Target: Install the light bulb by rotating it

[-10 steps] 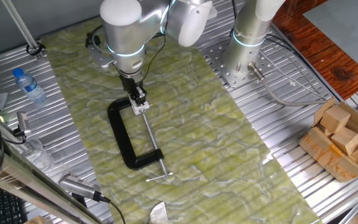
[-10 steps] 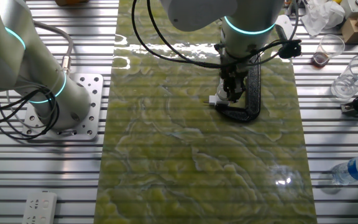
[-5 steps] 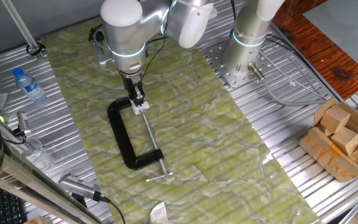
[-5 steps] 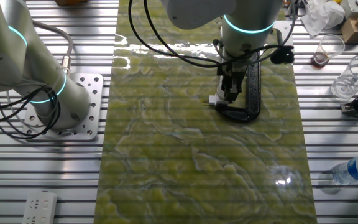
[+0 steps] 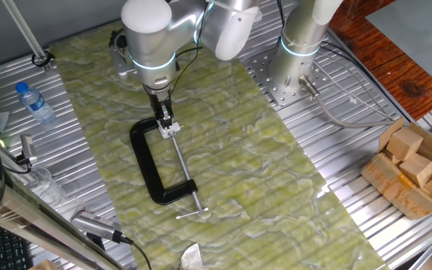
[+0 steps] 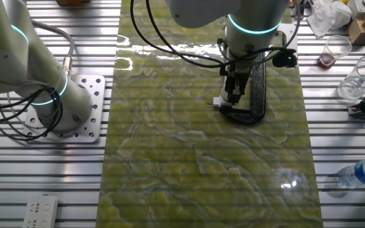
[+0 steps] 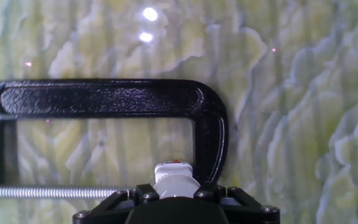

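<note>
Since the bulb (image 7: pixel 176 182) needs turning, the gripper (image 5: pixel 163 120) comes straight down & pinches it, fingers vertical, prob. so the wrist can spin about its axis. Bulb sits w/in the clamp (image 5: pixel 156 169), at the screw's (image 5: pixel 184 168) tip, on the mat (image 5: pixel 276 172) toward the desk's far-left corner in the wide view.

From my remote station, the small white rounded light bulb (image 7: pixel 176 182) is half covered in the hand view by the black two-finger gripper (image 7: pixel 178 200), whose fingertips show at the bottom, on either side of the bulb; I cannot tell how the jaws stand. The black cast C-clamp (image 7: pixel 110 99) is cut off at the left edge. In both fixed views the bulb (image 5: pixel 172 129) (image 6: pixel 218 102) is a small white shape at the fingertips.
</note>
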Controlling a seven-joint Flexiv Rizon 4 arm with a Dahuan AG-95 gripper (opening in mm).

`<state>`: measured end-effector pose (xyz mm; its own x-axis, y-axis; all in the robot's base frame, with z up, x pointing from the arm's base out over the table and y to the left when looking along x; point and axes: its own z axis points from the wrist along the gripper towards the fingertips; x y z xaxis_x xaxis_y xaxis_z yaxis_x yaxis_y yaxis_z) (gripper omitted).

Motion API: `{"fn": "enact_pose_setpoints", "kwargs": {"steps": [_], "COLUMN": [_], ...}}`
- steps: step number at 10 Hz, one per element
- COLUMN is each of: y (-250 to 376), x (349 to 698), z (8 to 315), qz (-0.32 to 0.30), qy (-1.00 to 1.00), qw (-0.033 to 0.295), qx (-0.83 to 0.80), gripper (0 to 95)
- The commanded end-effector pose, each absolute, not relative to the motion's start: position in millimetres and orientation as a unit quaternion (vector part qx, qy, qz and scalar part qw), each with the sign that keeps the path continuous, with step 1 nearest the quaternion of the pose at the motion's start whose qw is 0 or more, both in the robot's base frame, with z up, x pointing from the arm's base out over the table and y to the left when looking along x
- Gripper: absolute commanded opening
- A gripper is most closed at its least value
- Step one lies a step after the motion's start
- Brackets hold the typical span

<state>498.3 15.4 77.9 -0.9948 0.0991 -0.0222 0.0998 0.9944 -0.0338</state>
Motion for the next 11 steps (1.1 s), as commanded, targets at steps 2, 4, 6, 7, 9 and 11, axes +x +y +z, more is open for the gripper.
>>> {"fn": "enact_pose_setpoints", "kwargs": {"steps": [2,4,6,7,9,11], "y": [16.2,16.3,16.3,16.3,16.4,16.9], "x": [497.9,497.9,497.9,497.9,497.8,498.1], "z": [77.3,78.1,78.1,78.2,79.6,82.2], "qz": [-0.028,-0.027,-0.024,-0.023,-0.022,-0.022], "qy": [0.999,0.999,0.999,1.0,0.996,0.985], "qw": [0.01,0.009,0.009,0.009,0.006,0.007], "qx": [0.026,0.021,0.02,0.012,-0.083,-0.169], "gripper": [38.0,57.0,57.0,57.0,57.0,57.0]}}
